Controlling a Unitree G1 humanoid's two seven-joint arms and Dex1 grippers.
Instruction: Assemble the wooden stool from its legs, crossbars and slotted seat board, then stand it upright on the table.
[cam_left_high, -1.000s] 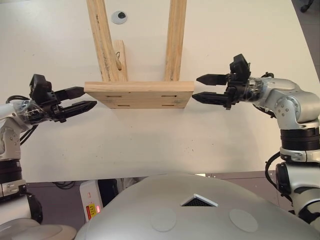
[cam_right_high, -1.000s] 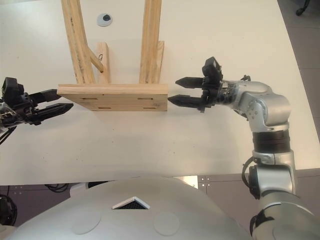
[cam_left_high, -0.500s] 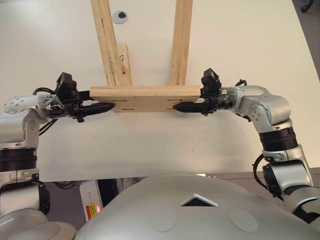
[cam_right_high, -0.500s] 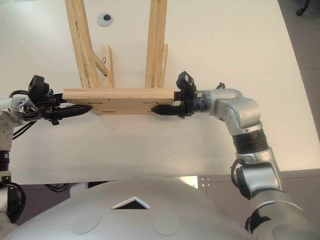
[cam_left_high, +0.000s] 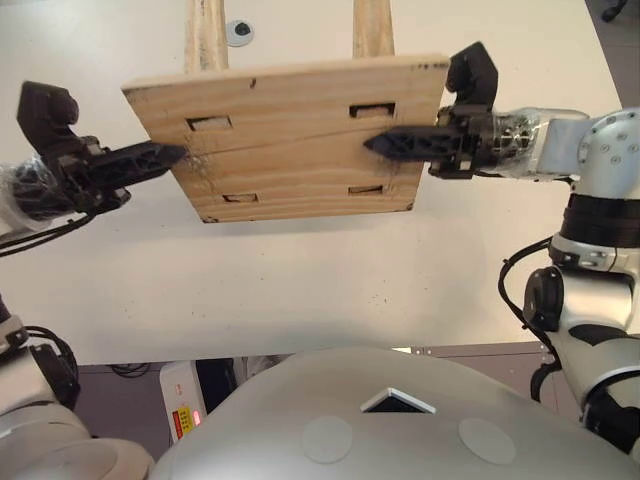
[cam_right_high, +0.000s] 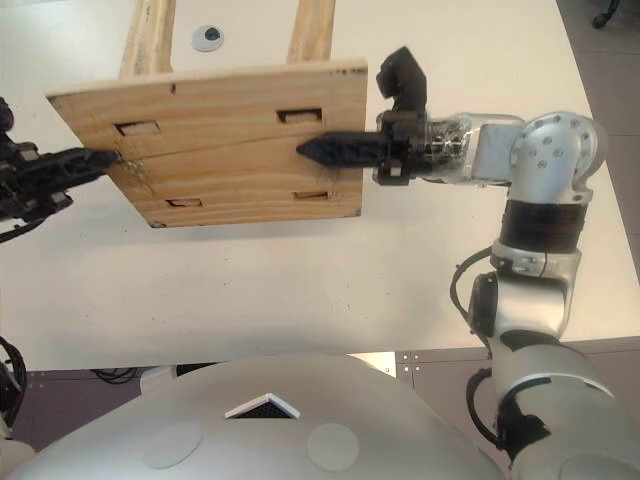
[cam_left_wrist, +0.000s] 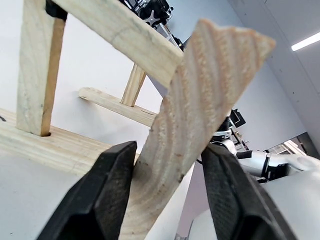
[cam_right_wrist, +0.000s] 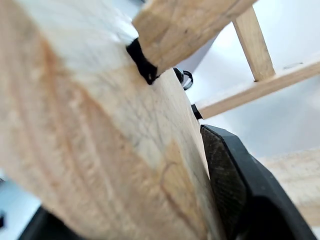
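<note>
Two grippers carry the stool by its seat board (cam_left_high: 290, 135). The left gripper (cam_left_high: 160, 155) is clamped on the board's left edge. The right gripper (cam_left_high: 385, 143) is clamped on its right edge, with one finger lying across the slotted face. The board hangs above the table (cam_left_high: 300, 280), tipped so that its face looks towards the head camera. The legs (cam_left_high: 372, 27) run away behind the board.

Risk: both holds are narrow pinches at the board's edges, while the whole leg frame's weight sits behind the board. The board may pivot between the fingers or slip free. The legs could also work loose from their slots.

Change: half a second ago the board lay edge-on, low by the table; it is now raised and turned face-on. One second ago both grippers stood open, clear of the board's ends.
</note>
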